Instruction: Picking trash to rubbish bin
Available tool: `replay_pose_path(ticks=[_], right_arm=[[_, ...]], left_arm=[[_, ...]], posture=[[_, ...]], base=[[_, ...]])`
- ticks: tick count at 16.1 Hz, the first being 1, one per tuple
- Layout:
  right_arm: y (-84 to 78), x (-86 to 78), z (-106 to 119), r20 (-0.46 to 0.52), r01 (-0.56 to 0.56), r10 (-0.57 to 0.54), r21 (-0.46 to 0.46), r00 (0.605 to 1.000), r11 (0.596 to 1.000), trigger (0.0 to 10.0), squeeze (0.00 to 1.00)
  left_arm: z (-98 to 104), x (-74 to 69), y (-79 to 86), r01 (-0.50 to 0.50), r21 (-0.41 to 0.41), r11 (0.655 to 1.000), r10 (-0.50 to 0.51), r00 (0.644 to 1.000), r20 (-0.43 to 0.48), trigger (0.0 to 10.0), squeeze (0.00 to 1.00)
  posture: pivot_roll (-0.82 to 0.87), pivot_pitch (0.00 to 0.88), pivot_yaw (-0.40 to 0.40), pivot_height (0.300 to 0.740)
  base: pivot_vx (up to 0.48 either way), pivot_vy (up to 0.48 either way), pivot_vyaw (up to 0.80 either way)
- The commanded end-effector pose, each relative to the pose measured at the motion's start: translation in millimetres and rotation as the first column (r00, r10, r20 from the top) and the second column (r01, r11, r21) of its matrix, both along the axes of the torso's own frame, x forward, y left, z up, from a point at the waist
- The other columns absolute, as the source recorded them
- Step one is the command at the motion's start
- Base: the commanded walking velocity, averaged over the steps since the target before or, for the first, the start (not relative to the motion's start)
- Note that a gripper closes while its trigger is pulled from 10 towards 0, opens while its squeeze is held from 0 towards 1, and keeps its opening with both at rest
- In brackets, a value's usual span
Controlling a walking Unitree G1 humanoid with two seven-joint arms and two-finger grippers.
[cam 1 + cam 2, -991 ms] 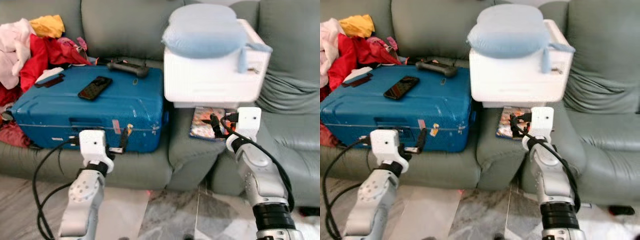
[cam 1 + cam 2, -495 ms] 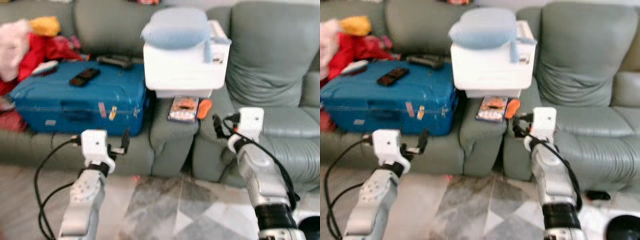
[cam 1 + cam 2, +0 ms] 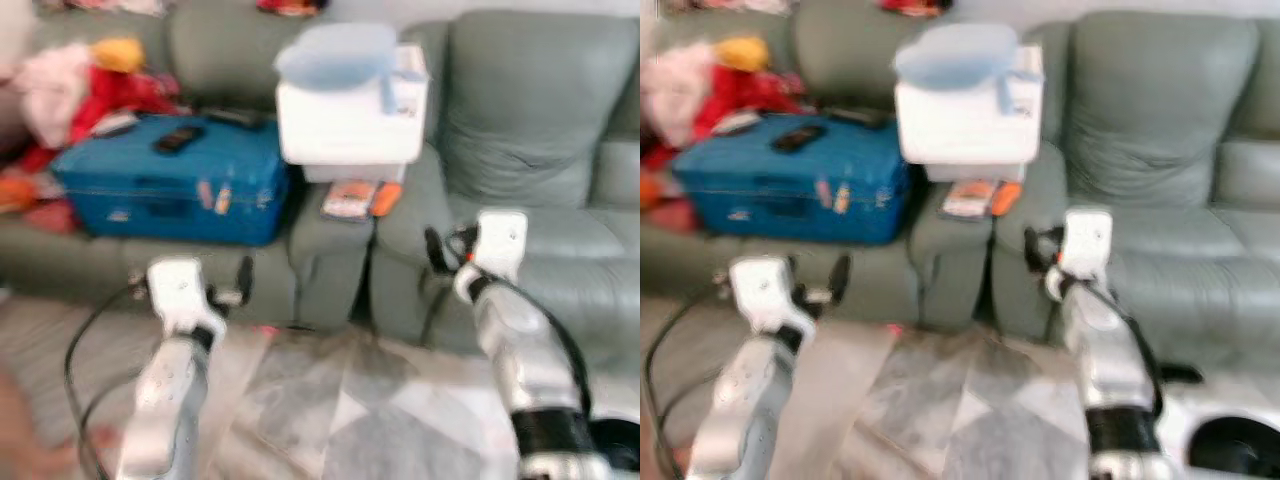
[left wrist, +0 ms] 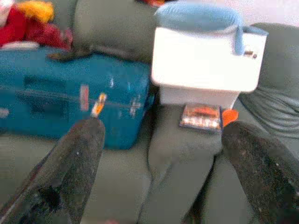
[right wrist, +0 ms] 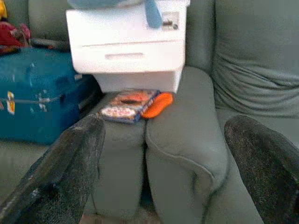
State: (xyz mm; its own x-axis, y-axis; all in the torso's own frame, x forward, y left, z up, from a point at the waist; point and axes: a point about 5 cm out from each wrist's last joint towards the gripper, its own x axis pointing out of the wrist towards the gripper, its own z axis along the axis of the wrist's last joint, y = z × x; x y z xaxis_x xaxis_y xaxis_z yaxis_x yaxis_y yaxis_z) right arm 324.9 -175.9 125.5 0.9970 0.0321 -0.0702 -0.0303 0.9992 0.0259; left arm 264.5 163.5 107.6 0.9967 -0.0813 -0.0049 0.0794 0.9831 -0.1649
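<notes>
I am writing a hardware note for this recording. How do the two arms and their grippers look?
Both arms are silver with a white boxy wrist block. The left arm trails a loose black cable; the right arm has a black cable and a black ring. Left gripper and right gripper each have two long black fingers.

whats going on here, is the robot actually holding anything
No, both grippers are empty. The robot stands facing a grey-green sofa, its left gripper and right gripper raised in front of it with fingers apart. On the sofa arm lie a colourful packet and an orange item, tucked under a white box. A blue suitcase lies on the seat beside it. Nothing has been picked up yet.
</notes>
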Motion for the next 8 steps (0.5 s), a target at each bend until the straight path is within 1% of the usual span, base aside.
replay_pose_path(ticks=[1, 5, 8], right_arm=[[1.1, 1.9, 5.5, 0.018, 0.002, -0.002, 0.0, 1.0, 1.0, 10.0, 0.0], [1.5, 2.1, 6.0, 0.02, -0.002, 0.002, -0.001, 1.0, 1.0, 10.0, 0.0], [0.9, 2.9, 6.5, 0.021, -0.003, 0.003, -0.003, 1.0, 1.0, 10.0, 0.0]], left_arm=[[7.8, 3.6, -0.8, 0.017, -0.008, 1.0, -0.016, 0.999, 0.029, 10.0, 0.0], [10.5, 2.3, -4.1, 0.041, -0.037, 0.998, -0.039, 0.998, 0.046, 10.0, 0.0], [10.0, 2.5, -3.7, 0.035, -0.038, 0.999, -0.033, 0.999, 0.042, 10.0, 0.0]], posture=[[0.05, 0.011, -0.009, 0.74], [0.05, 0.011, -0.011, 0.74], [0.05, 0.01, -0.013, 0.74]], base=[[0.0, 0.0, 0.0], [0.0, 0.0, 0.0], [0.0, 0.0, 0.0]])
